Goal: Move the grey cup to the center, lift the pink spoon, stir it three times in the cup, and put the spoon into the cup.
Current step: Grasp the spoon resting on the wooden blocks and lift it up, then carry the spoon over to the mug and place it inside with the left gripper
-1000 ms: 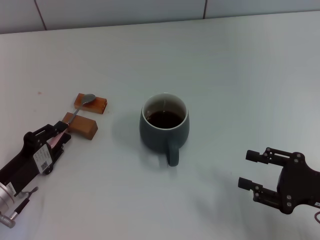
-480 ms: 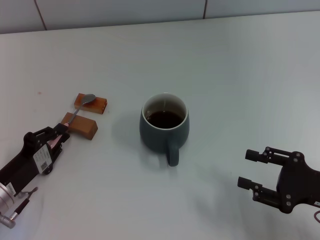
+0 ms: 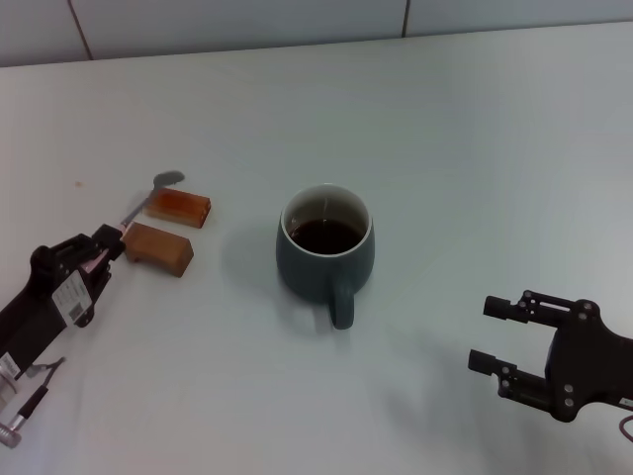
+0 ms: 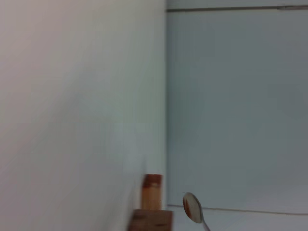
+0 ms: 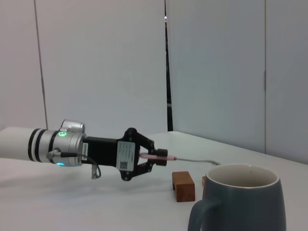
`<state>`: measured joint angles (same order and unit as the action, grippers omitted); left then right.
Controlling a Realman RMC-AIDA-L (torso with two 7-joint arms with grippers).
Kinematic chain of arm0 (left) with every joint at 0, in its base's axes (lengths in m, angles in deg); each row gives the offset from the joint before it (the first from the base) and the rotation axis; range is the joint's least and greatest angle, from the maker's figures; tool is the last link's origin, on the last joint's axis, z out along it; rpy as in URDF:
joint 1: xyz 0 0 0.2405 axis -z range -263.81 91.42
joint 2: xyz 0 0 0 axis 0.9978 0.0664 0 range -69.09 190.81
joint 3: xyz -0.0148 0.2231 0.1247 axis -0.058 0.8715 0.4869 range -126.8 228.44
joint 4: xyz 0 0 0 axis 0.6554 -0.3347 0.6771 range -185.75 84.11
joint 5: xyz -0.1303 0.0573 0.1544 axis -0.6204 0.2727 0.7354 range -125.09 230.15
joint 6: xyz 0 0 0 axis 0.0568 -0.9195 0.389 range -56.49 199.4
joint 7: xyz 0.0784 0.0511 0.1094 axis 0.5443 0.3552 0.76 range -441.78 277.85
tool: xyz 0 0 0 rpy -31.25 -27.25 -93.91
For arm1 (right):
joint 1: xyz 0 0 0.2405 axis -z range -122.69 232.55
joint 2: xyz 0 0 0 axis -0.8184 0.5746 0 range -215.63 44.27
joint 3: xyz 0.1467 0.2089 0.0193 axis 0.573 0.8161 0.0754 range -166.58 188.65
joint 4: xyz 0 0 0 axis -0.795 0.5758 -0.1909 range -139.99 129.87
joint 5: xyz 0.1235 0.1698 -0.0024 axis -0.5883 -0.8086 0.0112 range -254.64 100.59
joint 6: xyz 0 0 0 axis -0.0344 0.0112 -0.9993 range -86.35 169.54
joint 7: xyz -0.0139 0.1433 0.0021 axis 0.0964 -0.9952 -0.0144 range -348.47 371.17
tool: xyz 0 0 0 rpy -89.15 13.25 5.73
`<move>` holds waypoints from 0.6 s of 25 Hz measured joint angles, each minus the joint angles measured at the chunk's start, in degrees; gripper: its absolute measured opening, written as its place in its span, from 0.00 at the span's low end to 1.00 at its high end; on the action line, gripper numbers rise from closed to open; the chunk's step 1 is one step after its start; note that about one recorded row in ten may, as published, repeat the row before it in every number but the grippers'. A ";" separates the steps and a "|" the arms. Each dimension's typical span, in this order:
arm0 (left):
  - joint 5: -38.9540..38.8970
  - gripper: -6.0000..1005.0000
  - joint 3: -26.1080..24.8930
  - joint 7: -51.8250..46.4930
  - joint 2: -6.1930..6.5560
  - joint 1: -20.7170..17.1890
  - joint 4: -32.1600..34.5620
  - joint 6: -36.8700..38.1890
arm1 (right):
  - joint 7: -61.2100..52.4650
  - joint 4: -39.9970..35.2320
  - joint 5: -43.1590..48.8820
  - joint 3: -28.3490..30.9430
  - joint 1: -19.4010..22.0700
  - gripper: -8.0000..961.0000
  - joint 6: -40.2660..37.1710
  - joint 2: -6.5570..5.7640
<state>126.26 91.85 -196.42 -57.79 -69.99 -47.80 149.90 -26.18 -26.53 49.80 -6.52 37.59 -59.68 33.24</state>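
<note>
The grey cup (image 3: pixel 325 247) stands near the middle of the table with dark liquid inside, handle toward me; it also fills the near corner of the right wrist view (image 5: pixel 240 199). My left gripper (image 3: pixel 107 245) is shut on the pink handle of the pink spoon (image 3: pixel 143 202) and holds it lifted above the two wooden blocks, its silver bowl (image 3: pixel 168 179) pointing away. The right wrist view shows the left gripper (image 5: pixel 156 156) with the spoon (image 5: pixel 192 160) sticking out level. The spoon bowl shows in the left wrist view (image 4: pixel 192 208). My right gripper (image 3: pixel 495 336) is open, to the right of the cup.
Two brown wooden blocks (image 3: pixel 179 206) (image 3: pixel 158 247) lie left of the cup, just beneath the lifted spoon; they also show in the left wrist view (image 4: pixel 152 192). A tiled wall edge (image 3: pixel 297 40) runs along the table's far side.
My left gripper has risen and drawn left and away with the spoon. The spoon's bowl has come off the far wooden block. The right arm and the cup have not moved.
</note>
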 joint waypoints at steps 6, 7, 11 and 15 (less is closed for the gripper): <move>0.01 0.14 -0.39 7.26 0.01 1.31 3.36 9.40 | 0.00 0.04 0.08 -0.10 -0.10 0.63 0.03 0.02; 0.01 0.14 -0.39 7.26 0.01 1.31 3.36 9.40 | 0.00 0.04 0.08 -0.10 -0.10 0.63 0.03 0.02; 0.56 0.14 0.81 16.66 0.21 5.12 15.53 19.53 | 0.01 0.10 0.19 -0.30 -0.15 0.63 0.50 0.14; 2.62 0.15 5.10 18.67 0.46 6.83 29.02 23.26 | 0.00 0.32 0.29 -0.32 -0.15 0.63 0.74 0.15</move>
<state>128.88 96.95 -177.75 -57.33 -63.17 -18.78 173.16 -26.18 -26.21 50.09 -6.84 37.44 -58.94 33.39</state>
